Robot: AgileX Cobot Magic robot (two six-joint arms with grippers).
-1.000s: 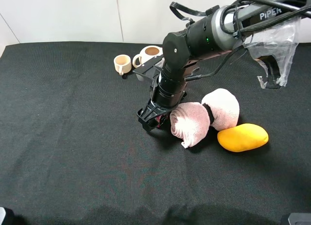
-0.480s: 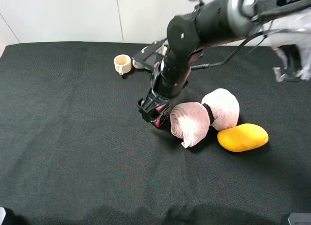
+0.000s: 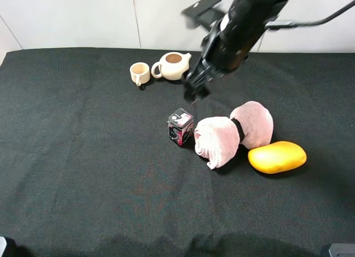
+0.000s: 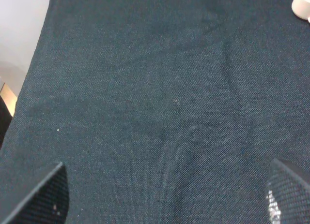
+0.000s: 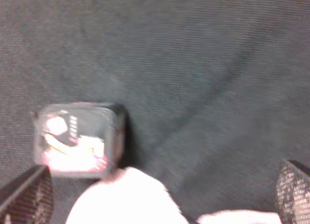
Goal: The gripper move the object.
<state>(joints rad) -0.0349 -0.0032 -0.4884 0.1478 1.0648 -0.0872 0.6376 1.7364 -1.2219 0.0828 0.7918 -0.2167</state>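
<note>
Item one, the object (image 3: 181, 126): small black patterned tin, pale top, upright on the black cloth (image 3: 83, 168). I take it as my landmark. It stands free, nothing gripping it.

Item two, right gripper (image 3: 195, 91): in the air above and behind the tin, well apart from it. High view is motion-blurred. In my right wrist view the two fingertips (image 5: 26, 197) sit at opposite edges of the picture with the tin (image 5: 77, 139) between and below them, so I read the pincer as spread wide and empty.

Item three, left gripper (image 4: 162, 197): spread, holding nothing, only bare cloth beneath it; not seen in the high view.

Item four, neighbours: pink rolled towels (image 3: 233, 132) just beside the tin, the nearer roll touching it or nearly so; yellow mango (image 3: 277, 156) beyond the towels; teapot (image 3: 173, 65) and cup (image 3: 139, 73) well behind the tin.

Handling note: I judge the tin placed. To finish cleanly I would lift straight up and away, keeping the fingers clear of the towel roll.
</note>
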